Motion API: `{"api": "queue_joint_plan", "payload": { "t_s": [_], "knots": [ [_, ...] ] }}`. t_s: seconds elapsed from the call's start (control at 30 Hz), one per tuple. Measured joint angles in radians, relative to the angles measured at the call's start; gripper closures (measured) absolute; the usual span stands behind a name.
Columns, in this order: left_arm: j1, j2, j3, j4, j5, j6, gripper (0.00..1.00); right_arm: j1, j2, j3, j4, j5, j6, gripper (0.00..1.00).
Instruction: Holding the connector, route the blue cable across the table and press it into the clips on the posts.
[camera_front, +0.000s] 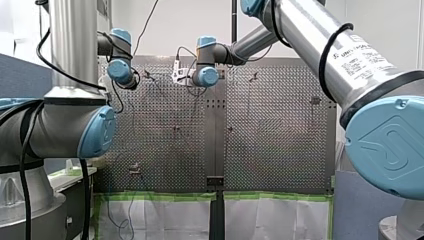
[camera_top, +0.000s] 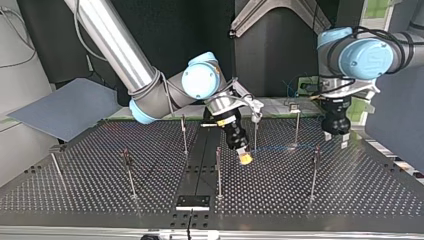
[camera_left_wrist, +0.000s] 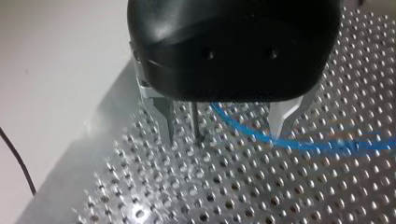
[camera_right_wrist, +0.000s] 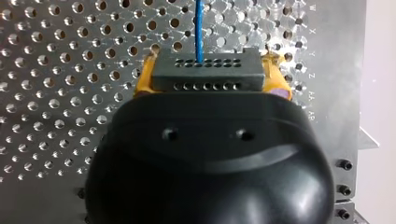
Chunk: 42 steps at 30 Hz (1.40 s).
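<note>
Connector (camera_right_wrist: 205, 70) clamped between the yellow pads (camera_right_wrist: 143, 83) of right gripper (camera_right_wrist: 211, 77); jaws closed on it. Cable (camera_right_wrist: 199, 28) leaves the connector's face and runs straight ahead of the jaws over the table (camera_right_wrist: 56, 70).

Left gripper (camera_left_wrist: 224, 126): metal fingers (camera_left_wrist: 164, 116) spread apart, holding nothing, tips well above the table. Thin post (camera_left_wrist: 196, 122) stands between them, nearer one finger. Cable curves across the gap and passes close by the other fingertip.

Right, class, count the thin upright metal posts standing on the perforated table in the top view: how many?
7 thin metal posts: four in the near row, three in the far row. The arms may hide more.
</note>
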Motion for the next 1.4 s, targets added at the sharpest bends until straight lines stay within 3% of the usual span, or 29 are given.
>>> {"api": "queue_joint_plan", "payload": {
  "t_s": [0.37, 0.67, 0.9, 1.07, 1.4],
  "knots": [
    [-0.011, 0.089, -0.013, -0.041, 0.016, -0.002, 0.0, 0.004, 0.0, 0.0, 0.009, 0.01, -0.001, 1.0],
    [-0.045, 0.15, -0.015, -0.106, 0.02, 0.063, 0.0, 0.004, 0.0, 0.0, 0.014, 0.038, -0.006, 1.0],
    [-0.097, 0.128, -0.013, -0.1, 0.018, 0.12, 0.0, 0.004, 0.0, 0.0, 0.014, 0.057, -0.007, 1.0],
    [-0.142, 0.096, 0.001, -0.083, 0.015, 0.166, 0.0, 0.004, 0.0, 0.0, 0.013, 0.059, -0.007, 1.0],
    [-0.21, 0.093, 0.047, -0.07, 0.015, 0.247, 0.0, 0.002, 0.0, 0.0, 0.013, 0.059, -0.008, 1.0]
  ]
}}
